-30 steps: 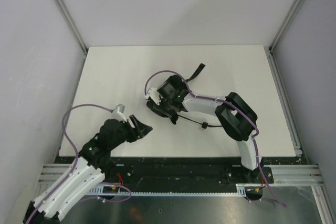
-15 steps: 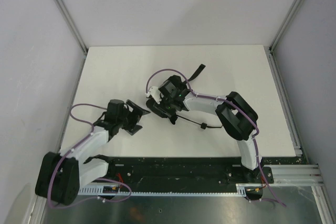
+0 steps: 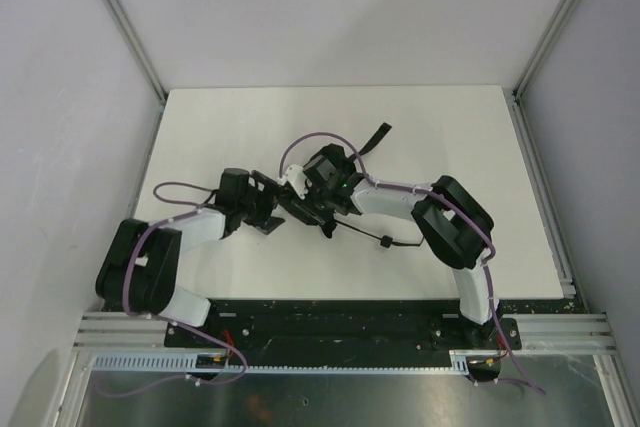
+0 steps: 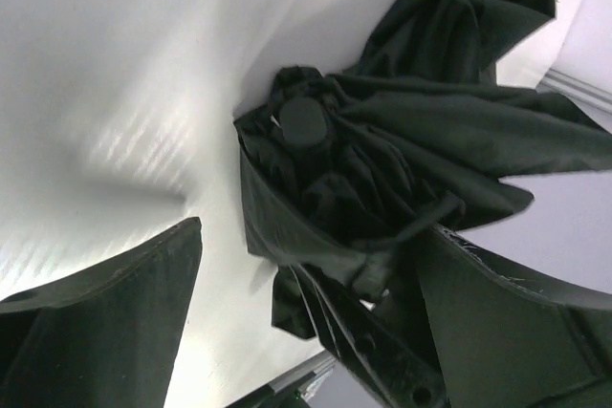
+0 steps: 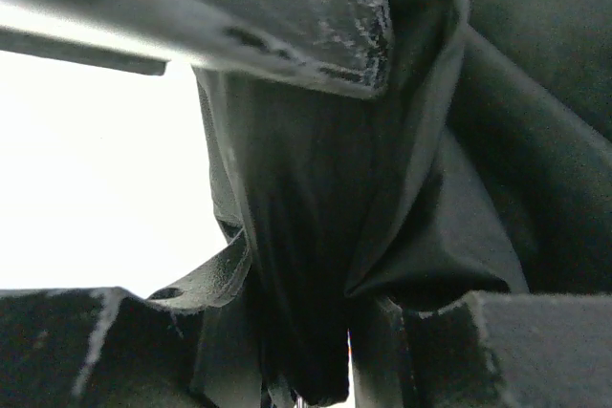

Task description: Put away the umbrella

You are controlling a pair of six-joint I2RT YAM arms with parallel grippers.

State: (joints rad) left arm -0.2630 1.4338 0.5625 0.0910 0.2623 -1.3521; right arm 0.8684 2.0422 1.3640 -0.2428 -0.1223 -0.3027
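Umbrella (image 4: pixel 402 140): lies near the centre of the top view, on the white table (image 3: pixel 220 127), its black fabric bunched and loosely folded. Its strap (image 3: pixel 376 136) trails toward the upper right. The right gripper (image 3: pixel 308 205) is clamped on the fabric. The left gripper (image 3: pixel 272 205), jaws spread wide, straddles the umbrella's left end without gripping it.

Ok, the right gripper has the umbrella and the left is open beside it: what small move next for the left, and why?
Probably ease the left gripper forward a little, then close on the umbrella near its round cap. Its jaws stand wide open with the bunched fabric between them, off-centre, while the right gripper clamps the fabric farther along.
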